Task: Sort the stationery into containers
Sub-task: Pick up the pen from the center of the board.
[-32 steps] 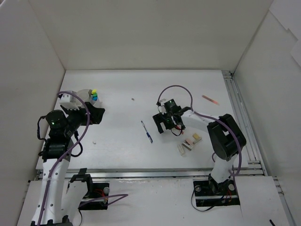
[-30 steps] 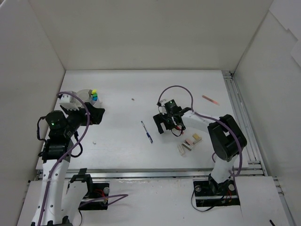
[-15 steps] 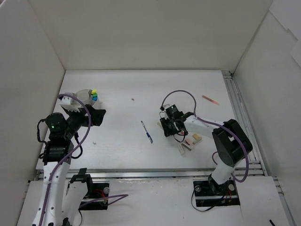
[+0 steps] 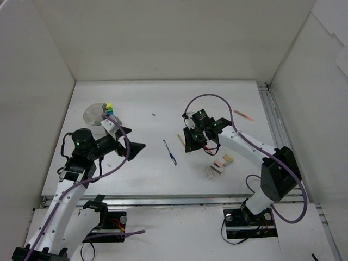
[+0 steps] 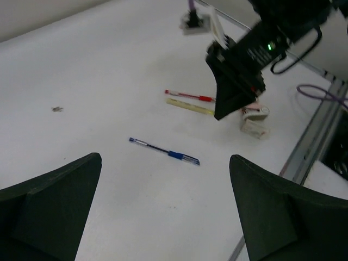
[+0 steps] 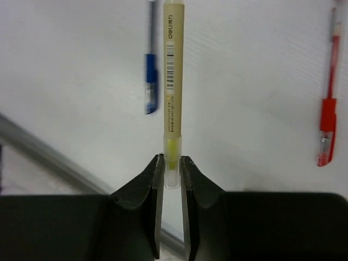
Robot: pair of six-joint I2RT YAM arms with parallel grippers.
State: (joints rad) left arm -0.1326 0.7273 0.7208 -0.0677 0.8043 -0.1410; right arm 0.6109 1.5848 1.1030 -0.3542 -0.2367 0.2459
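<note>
Beige stick point(image 6: 173, 81) is sitting pinched in your closed right tool point(image 6: 172, 165); you are facing the carry to the tub point(image 4: 92, 115) at the far-left corner of the tabletop point(image 4: 141, 174).

Between left gripper point(image 4: 135, 139) and right gripper point(image 4: 190, 145) only the blue pen point(image 4: 169, 151) lies on open table point(image 4: 147, 103).

L arm point(image 4: 61, 191) & R arm point(image 4: 243, 145): white tubular links, chunky black joint housings. Purple cable point(image 4: 209, 95) runs in a loop by R wrist; same kind along L. Small green LED point(image 5: 268, 47) lit on R wrist block, another on L. L gripper point(image 5: 166, 160): matte black, wide wedge-shaped fingers. R gripper point(image 6: 172, 163): black, fingers taper to thin flat tips. Bases point(image 4: 103, 216): black plates w/ red & black wiring.
</note>
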